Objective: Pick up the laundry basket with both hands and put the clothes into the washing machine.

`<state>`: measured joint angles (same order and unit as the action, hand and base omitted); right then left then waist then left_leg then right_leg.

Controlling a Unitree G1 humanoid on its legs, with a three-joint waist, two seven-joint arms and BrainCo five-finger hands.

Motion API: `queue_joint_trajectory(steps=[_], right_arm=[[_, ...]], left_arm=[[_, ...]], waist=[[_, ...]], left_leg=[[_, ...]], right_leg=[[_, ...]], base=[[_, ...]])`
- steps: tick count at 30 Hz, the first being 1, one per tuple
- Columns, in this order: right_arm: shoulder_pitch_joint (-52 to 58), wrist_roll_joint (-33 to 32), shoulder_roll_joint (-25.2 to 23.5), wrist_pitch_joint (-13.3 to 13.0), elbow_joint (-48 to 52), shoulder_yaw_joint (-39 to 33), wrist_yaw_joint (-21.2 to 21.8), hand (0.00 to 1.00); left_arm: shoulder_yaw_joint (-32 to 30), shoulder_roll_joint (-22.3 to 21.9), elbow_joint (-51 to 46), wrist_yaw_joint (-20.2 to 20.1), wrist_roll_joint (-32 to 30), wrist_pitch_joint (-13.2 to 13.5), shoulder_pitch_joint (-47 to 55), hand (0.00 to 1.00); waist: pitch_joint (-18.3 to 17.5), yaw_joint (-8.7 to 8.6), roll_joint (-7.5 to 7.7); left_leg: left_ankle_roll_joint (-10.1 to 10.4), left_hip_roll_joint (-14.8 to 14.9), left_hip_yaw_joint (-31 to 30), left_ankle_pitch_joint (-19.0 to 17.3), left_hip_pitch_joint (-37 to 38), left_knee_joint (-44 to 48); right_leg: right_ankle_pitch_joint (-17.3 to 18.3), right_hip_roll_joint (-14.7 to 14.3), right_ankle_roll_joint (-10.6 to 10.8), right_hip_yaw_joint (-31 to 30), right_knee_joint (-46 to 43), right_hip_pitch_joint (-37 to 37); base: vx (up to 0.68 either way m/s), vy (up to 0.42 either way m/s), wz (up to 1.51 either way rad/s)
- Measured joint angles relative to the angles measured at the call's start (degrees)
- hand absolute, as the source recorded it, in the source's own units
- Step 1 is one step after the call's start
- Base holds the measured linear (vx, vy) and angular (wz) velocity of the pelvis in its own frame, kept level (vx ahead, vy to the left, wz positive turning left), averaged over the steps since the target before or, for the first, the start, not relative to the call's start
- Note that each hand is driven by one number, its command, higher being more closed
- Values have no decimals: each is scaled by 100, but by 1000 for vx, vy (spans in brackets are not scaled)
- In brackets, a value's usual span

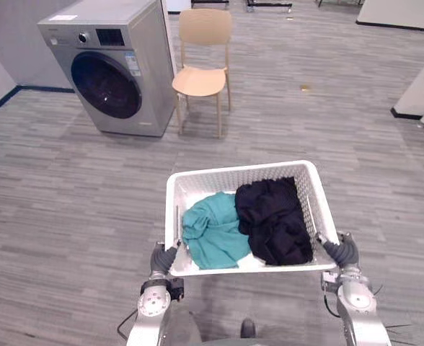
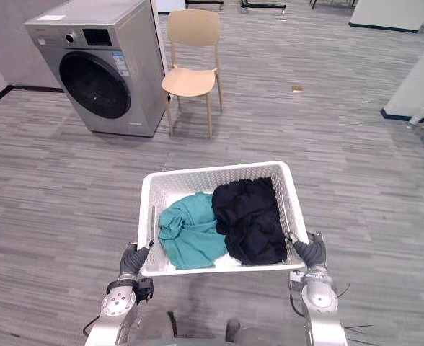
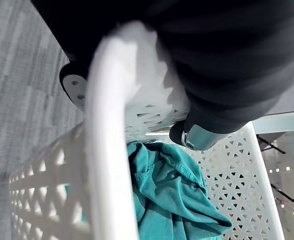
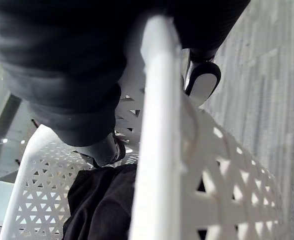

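**LAUNDRY BASKET: HELD AT BOTH ENDS, LOADED**

**1. Hands.** The left hand point(image 1: 163, 258) is clamped on the left end of the laundry basket point(image 1: 241, 173), at its near corner. In the left wrist view the white rim passes under the dark ribbed cover. One dark-tipped finger point(image 3: 199, 139) sits inside the perforated wall and another fingertip point(image 3: 73, 86) sits outside it, so the rim is pinched between them. The right hand point(image 1: 342, 251) grips the right end in the same way. In its wrist view one finger point(image 4: 104, 150) is inside the wall and one fingertip point(image 4: 203, 82) is outside, with the rim between.

**2. Basket attitude.** The basket hangs between the two hands, in front of the robot and clear of the floor point(image 1: 68, 194). Its mouth faces upward. Its long axis appears to run side to side across the robot (hand to hand), with the short sides at the hands.

**3. Contents.** Count: two garments.
- One teal garment point(image 1: 213, 231), bunched in the left half.
- One black garment point(image 1: 273, 220), bunched in the right half, touching the teal one along the middle.

**4. Surroundings.** Count: one washing machine point(image 1: 115, 68), one chair point(image 1: 201, 79).
- The washing machine stands well apart from the basket, ahead and to the left. Its round door is closed.
- The wooden chair stands just beside the machine, on its right.
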<state>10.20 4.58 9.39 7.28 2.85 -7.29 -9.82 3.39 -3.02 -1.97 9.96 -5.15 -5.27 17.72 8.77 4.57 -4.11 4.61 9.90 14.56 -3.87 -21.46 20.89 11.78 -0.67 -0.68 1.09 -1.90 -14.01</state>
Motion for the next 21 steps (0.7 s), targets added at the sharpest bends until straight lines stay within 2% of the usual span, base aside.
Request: queue_joint_trajectory(steps=[1, 3, 4, 5, 6, 7, 8, 9, 10, 11, 12, 13, 14, 15, 16, 17, 18, 19, 20, 21], right_arm=[[-101, 0, -41, 1, -178, 16, -1, 100], [-160, -1, -16, -2, -385, 38, 6, 100], [-173, 1, -55, 0, -640, 44, 11, 100], [-167, 2, -76, 0, -738, 44, 14, 100], [-204, 5, -111, -1, -879, 55, 27, 100], [-235, 22, -197, -1, -1051, 57, 51, 100], [-202, 52, -271, 2, -1130, 66, 58, 100], [-91, 63, -289, 5, -1132, 99, 69, 100], [54, 71, -287, 7, -1101, 111, 75, 100], [124, 71, -295, 6, -1029, 107, 75, 100], [153, 69, -312, 7, -914, 100, 74, 100], [243, 69, -337, 6, -623, 17, 74, 100], [319, 69, -344, 6, -457, -50, 72, 100], [416, 61, -373, 3, -264, -171, 71, 100], [451, 60, -386, 3, -162, -221, 51, 100], [479, 59, -393, 0, -123, -224, 38, 100], [530, 58, -387, -3, -133, -217, 6, 100], [597, 58, -353, 5, -138, -223, -1, 100], [602, 58, -320, 5, -132, -225, 0, 100], [612, 54, -312, 5, -123, -232, 0, 100]], left_arm=[[-8, 38, -8, 2, -3, -14, -5, 100], [-15, 42, -17, -1, -19, -54, -20, 100], [-13, 60, 72, -5, -55, -87, -16, 100], [-13, 90, 144, -4, -70, -103, -16, 100], [-12, 125, 236, -3, -76, -115, -16, 100], [5, 240, 322, 0, -76, -128, -29, 100], [8, 343, 341, 11, -81, -197, -25, 100], [28, 379, 371, 14, -86, -296, -23, 100], [61, 381, 373, 20, -102, -340, -22, 100], [82, 394, 345, 24, -112, -327, -24, 100], [104, 436, 301, 24, -112, -304, -35, 100], [156, 469, 266, 22, -112, -295, -153, 100], [196, 472, 262, 21, -111, -295, -234, 100], [284, 486, 246, 16, -123, -285, -362, 100], [335, 518, 184, 8, -161, -275, -391, 100], [348, 535, 167, 8, -188, -264, -387, 100], [364, 495, 217, 8, -227, -259, -369, 100], [378, 377, 287, 5, -228, -260, -317, 100], [378, 331, 279, 6, -228, -258, -294, 100], [376, 320, 279, 6, -238, -247, -311, 100]], waist=[[-100, 80, 45], [-140, 59, 139], [-189, 87, 298], [-228, 89, 368], [-246, 83, 423], [-208, -11, 486], [-172, -73, 549], [-167, -97, 532], [-154, -135, 432], [-159, -240, 365], [-181, -332, 329], [-173, -424, 318], [-168, -423, 310], [-172, -418, 316], [-189, -419, 343], [-215, -427, 408], [-304, -476, 468], [-464, -540, 268], [-520, -539, 150], [-505, -531, 91]], left_leg=[[-397, -149, 48, 293, 62, 116], [-955, -277, 109, -73, 36, 470], [-1154, -425, 287, -364, 202, 623], [-1159, -504, 327, -483, 297, 626], [-1146, -595, 354, -715, 499, 590], [-1144, -690, 328, -1009, 808, 555], [-1147, -806, 293, -1180, 1151, 488], [-1168, -849, 282, -1311, 1525, 368], [-1159, -865, 198, -1413, 2104, 53], [-1157, -861, 69, -1427, 2438, -207], [-1157, -857, -73, -1428, 2679, -419], [-1100, -843, -263, -1489, 2933, -597], [-1072, -814, -337, -1530, 3041, -662], [-1026, -734, -407, -1619, 3245, -721], [-913, -700, -442, -1727, 3488, -808], [-834, -736, -511, -1769, 3670, -900], [-668, -696, -727, -1863, 4031, -1005], [-616, -522, -938, -1837, 4190, -975], [-482, -402, -990, -1757, 4180, -841], [-243, -296, -1086, -1477, 3995, -222]], right_leg=[[105, 196, 62, -144, 0, -119], [85, 380, 87, -250, -238, -107], [112, 585, 253, -436, -913, 80], [132, 657, 501, -485, -1397, 261], [77, 699, 1087, -584, -2364, 641], [-362, 719, 1648, -779, -3886, 1201], [-511, 794, 1631, -736, -5001, 1612], [-390, 803, 1416, -644, -5777, 1927], [-111, 790, 918, -338, -6158, 2310], [71, 766, 620, -43, -6067, 2584], [191, 756, 447, 221, -5754, 2881], [240, 725, 355, 437, -5127, 3297], [222, 671, 339, 518, -4672, 3459], [41, 555, 349, 581, -3439, 3636], [-380, 439, 427, 703, -2085, 3629], [-553, 427, 413, 727, -1587, 3645], [-1284, 355, 238, 576, -1578, 3611], [-1498, 264, 45, 566, -1931, 3579], [-1366, 228, 21, 680, -2145, 3571], [-1007, 270, -19, 821, -2479, 3507]], base=[[622, 272, -49], [736, 330, -21], [800, 360, -15], [655, 297, -21], [502, 208, -7], [613, 203, 3], [612, 171, 17], [605, 118, 15], [595, 100, 27], [691, 99, 49], [690, 64, 77], [585, 22, 76], [597, -45, 76], [605, -106, 71], [608, -123, 66], [654, -159, 71], [713, -181, 75], [736, -182, 67], [740, -182, 49], [826, -269, 42]])
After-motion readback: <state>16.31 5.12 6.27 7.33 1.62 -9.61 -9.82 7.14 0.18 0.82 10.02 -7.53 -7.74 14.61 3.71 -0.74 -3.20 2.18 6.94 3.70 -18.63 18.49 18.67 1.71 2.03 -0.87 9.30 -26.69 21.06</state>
